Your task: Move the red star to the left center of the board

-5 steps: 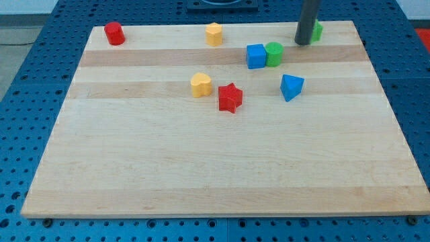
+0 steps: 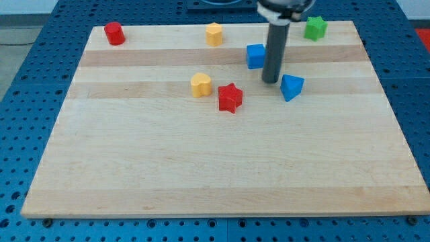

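Our tip (image 2: pixel 271 81) has come down from the top of the board (image 2: pixel 201 168), where it stood by the green star (image 2: pixel 315 27). Now it sits just left of the blue triangle (image 2: pixel 291 87) and below the blue cube (image 2: pixel 255 56). We have no claw, only a rod. The red star (image 2: pixel 230 97) lies left of our tip and a bit lower, beside the yellow heart (image 2: pixel 201 85), so we are close to pushing it left.

A lab bench: a wooden board (image 2: pixel 222 161) with small coloured blocks lies on a blue perforated table (image 2: pixel 27 121), a dark rod (image 2: pixel 273 54) reaching down over it.
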